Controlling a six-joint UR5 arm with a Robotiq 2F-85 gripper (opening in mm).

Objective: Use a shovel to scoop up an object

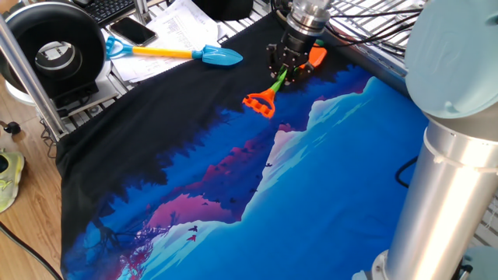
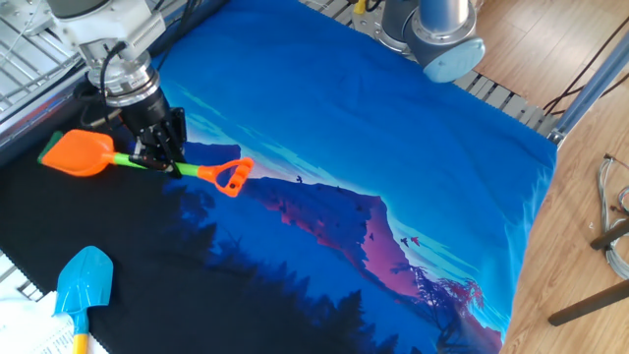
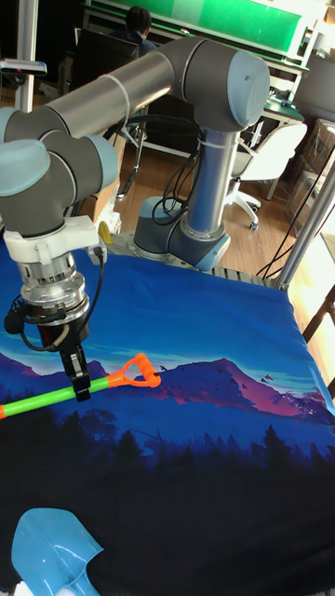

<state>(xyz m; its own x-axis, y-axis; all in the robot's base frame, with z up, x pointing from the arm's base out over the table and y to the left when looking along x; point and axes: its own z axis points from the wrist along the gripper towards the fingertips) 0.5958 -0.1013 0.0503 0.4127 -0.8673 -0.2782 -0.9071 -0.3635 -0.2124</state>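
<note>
My gripper [image 2: 157,159] is shut on the lime-green shaft of the shovel [image 2: 133,160], close above the cloth. The orange blade [image 2: 79,154] lies flat on the black part of the cloth and the orange D-handle [image 2: 228,175] points toward the blue part. The object [image 2: 47,148] shows only as a dark green sliver at the blade's far edge, touching it. In one fixed view the gripper [image 1: 289,68] hides most of the blade [image 1: 315,56], and the handle [image 1: 259,103] sticks out toward the camera. The tall fixed view shows the gripper [image 3: 79,382], shaft and handle [image 3: 138,371]; the blade is out of frame.
A blue-bladed shovel with a yellow shaft [image 1: 204,54] [image 2: 84,280] [image 3: 51,549] lies at the cloth's edge near papers. A phone [image 1: 132,31] and a black round device [image 1: 54,50] sit beyond that edge. The arm's base [image 2: 432,29] stands at the cloth's far side.
</note>
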